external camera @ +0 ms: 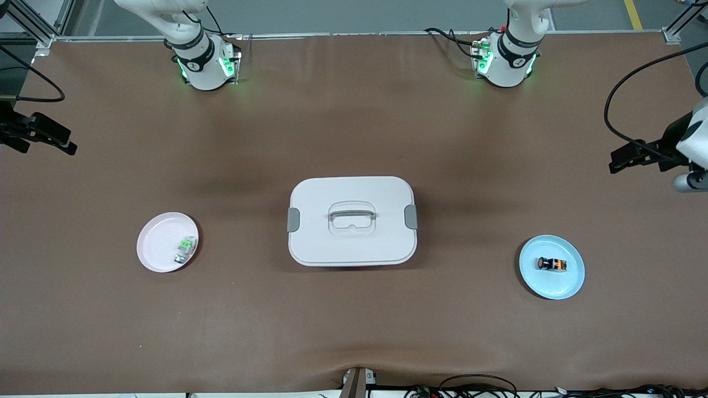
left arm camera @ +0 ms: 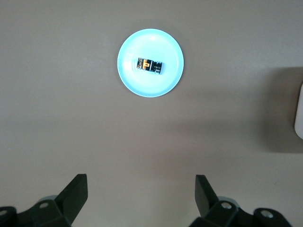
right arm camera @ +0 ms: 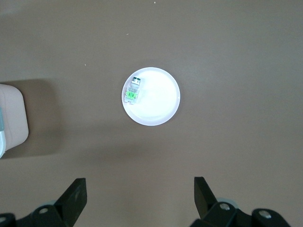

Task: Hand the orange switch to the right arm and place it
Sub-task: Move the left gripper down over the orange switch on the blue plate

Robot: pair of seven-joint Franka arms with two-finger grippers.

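Observation:
The orange switch (external camera: 552,264) lies on its side on a light blue plate (external camera: 547,286) toward the left arm's end of the table. It also shows in the left wrist view (left arm camera: 150,65), on the blue plate (left arm camera: 151,86). My left gripper (external camera: 615,159) hangs high over bare table at that end, open and empty, as the left wrist view (left arm camera: 141,189) shows. My right gripper (external camera: 67,145) hangs high over bare table at the right arm's end, open and empty, as the right wrist view (right arm camera: 140,189) shows.
A white lidded box (external camera: 352,188) with a grey handle stands mid-table. A pink plate (external camera: 160,243) toward the right arm's end holds a small green-and-clear part (external camera: 186,249), which also shows in the right wrist view (right arm camera: 133,90). Brown table surface lies around them.

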